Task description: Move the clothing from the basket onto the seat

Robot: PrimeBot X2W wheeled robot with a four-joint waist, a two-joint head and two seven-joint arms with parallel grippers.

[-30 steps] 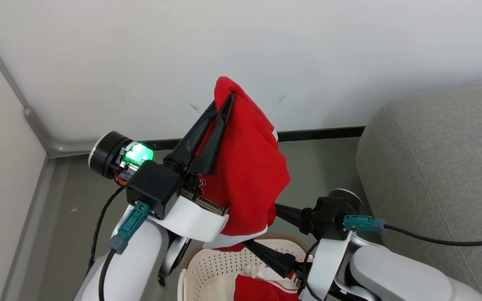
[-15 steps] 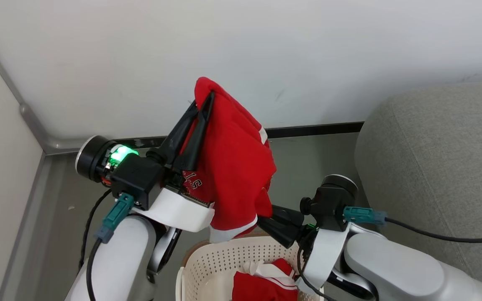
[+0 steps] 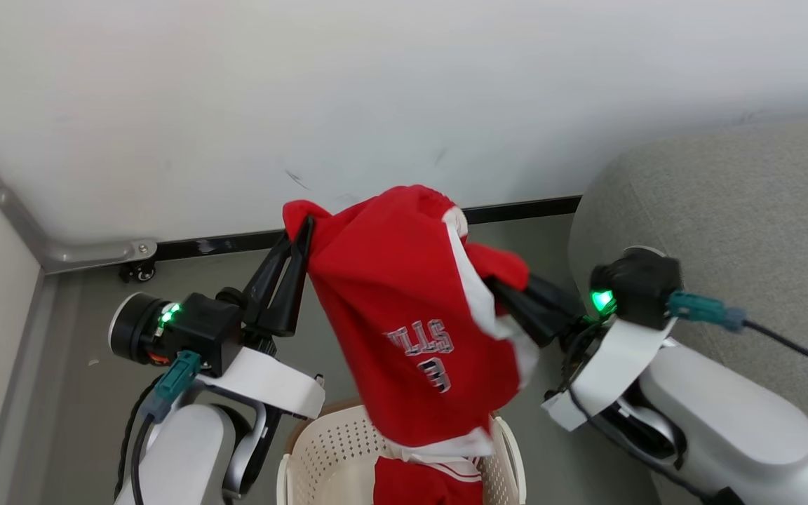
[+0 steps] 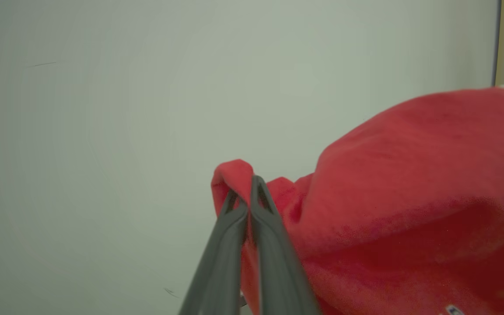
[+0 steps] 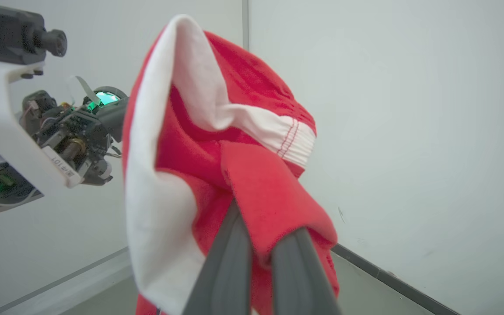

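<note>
A red jersey (image 3: 404,315) with white trim, grey-white lettering and a number hangs stretched between both grippers above the basket (image 3: 320,456). My left gripper (image 3: 304,226) is shut on the jersey's left corner; in the left wrist view its tips (image 4: 244,186) pinch a red fold (image 4: 233,171). At the jersey's right edge my right gripper (image 3: 499,284) is shut on the cloth, its tips (image 5: 260,218) buried in red fabric (image 5: 260,192). More red clothing (image 3: 425,482) lies in the cream-white basket. The grey seat (image 3: 726,224) is at the right.
A white wall (image 3: 376,91) with a dark baseboard (image 3: 221,244) stands close behind. The room corner and a grey trim strip (image 3: 60,249) are at the left, with a small caster (image 3: 136,270) below. Grey floor (image 3: 81,337) surrounds the basket.
My right gripper has risen from beside the basket and closed on the jersey's right edge. The jersey is now spread between both grippers. The camera has also shifted.
</note>
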